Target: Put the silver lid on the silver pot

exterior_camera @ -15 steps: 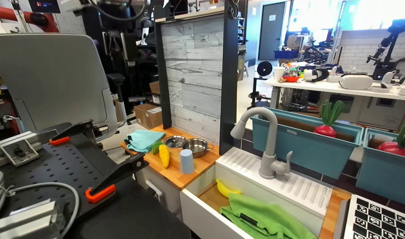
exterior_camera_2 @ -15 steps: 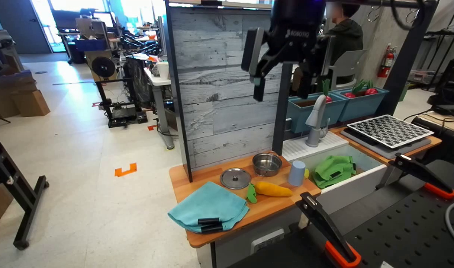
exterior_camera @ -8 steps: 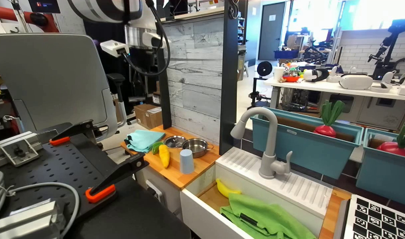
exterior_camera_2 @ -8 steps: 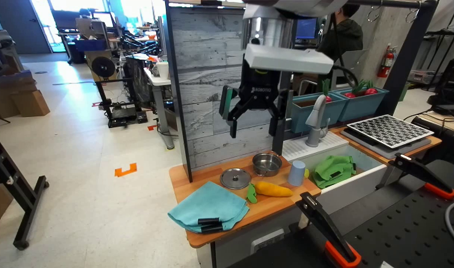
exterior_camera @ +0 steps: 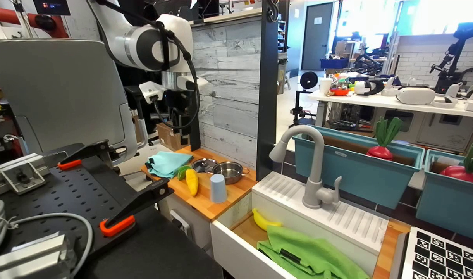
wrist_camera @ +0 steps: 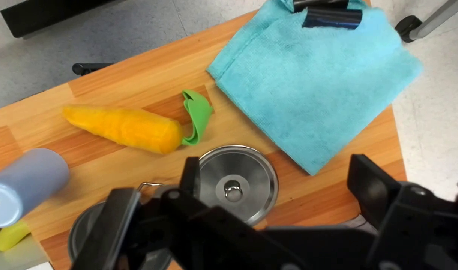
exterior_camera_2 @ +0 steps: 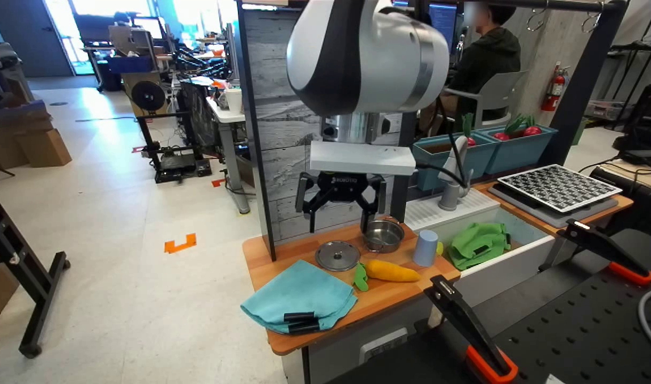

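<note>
The silver lid [exterior_camera: 204,166] lies flat, knob up, on the wooden counter, beside the silver pot [exterior_camera: 228,173]. In an exterior view the lid [exterior_camera_2: 338,256] is left of the open-topped pot [exterior_camera_2: 383,236]. My gripper [exterior_camera_2: 338,223] is open and empty, pointing down in the air above the lid, touching nothing. In the wrist view the lid [wrist_camera: 247,180] shows between the fingers of my gripper [wrist_camera: 277,176], nearer the left finger, which covers its left edge. The pot [wrist_camera: 80,228] is at lower left there, partly hidden behind the gripper.
A yellow carrot toy [exterior_camera_2: 392,271] lies in front of the lid and pot. A pale blue-grey cup [exterior_camera_2: 425,248] stands upright by the pot. A folded teal cloth [exterior_camera_2: 304,296] lies near the lid. A wooden panel [exterior_camera_2: 325,154] rises behind; a sink [exterior_camera_2: 533,242] adjoins the counter.
The arm has come down from high up, and my gripper has moved lower and left in an exterior view, over the lid. It stays open. The lid and pot have not moved.
</note>
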Robot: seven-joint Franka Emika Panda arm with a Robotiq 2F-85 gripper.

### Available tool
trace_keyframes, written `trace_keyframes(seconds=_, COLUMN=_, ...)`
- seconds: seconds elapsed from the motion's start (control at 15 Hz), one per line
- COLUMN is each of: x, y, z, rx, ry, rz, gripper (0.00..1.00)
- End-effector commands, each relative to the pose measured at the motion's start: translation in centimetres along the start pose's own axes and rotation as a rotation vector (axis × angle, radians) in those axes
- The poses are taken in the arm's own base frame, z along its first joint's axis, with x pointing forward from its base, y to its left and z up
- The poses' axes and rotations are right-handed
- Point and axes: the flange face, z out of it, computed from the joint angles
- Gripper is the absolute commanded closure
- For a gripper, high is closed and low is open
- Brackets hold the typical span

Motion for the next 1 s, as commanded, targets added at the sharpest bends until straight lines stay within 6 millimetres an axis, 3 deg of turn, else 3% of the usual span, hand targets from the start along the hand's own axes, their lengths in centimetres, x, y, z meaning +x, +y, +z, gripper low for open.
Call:
trace_keyframes(seconds=0.0, x=2.1, y=-0.3, z=2.8, rx=0.001, ry=0.011, rz=0.086, gripper=0.00)
trace_keyframes(seconds=0.47, x=4.4, y=1.2, z=6.6, rx=-0.057, ry=0.025, rz=0.229, gripper=0.00)
trace_keyframes(seconds=0.93, x=5.4, y=0.7, z=8.8, rx=-0.084, ry=0.027, rz=0.285, gripper=0.00)
